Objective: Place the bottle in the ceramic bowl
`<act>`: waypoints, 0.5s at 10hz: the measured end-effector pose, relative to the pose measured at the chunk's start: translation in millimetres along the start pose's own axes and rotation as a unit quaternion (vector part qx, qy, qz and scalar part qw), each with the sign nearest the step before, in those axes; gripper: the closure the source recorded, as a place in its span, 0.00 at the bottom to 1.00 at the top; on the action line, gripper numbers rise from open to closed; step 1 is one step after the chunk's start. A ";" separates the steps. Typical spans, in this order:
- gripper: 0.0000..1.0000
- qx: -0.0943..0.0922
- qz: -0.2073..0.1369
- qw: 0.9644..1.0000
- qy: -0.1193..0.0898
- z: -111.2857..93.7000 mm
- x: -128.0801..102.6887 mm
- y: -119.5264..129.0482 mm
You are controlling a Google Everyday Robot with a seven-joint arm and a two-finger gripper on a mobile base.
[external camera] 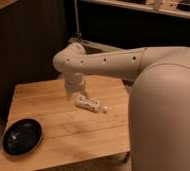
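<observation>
A small white bottle (pixel 91 104) with a printed label lies on its side near the middle of the wooden table (pixel 63 131), its cap pointing right. My gripper (pixel 77 98) hangs down from the white arm (pixel 108 62) right at the bottle's left end, well above the tabletop, and stands open. The bottle rests on the wood and is not lifted. The black ceramic bowl (pixel 22 136) sits at the table's front left corner with nothing in it, well to the left of and nearer than the gripper.
My large white arm body (pixel 163 110) fills the right side of the view and hides the table's right edge. Dark cabinet fronts stand behind the table, and a shelf (pixel 153 9) runs along the top.
</observation>
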 end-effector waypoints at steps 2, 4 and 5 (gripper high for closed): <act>0.35 -0.027 -0.027 0.999 -0.009 -3.0 -36.7 -18.7; 0.35 -0.093 -0.122 0.988 -0.024 -5.9 -63.8 -37.8; 0.35 -0.119 -0.176 0.977 -0.032 -7.1 -69.2 -45.4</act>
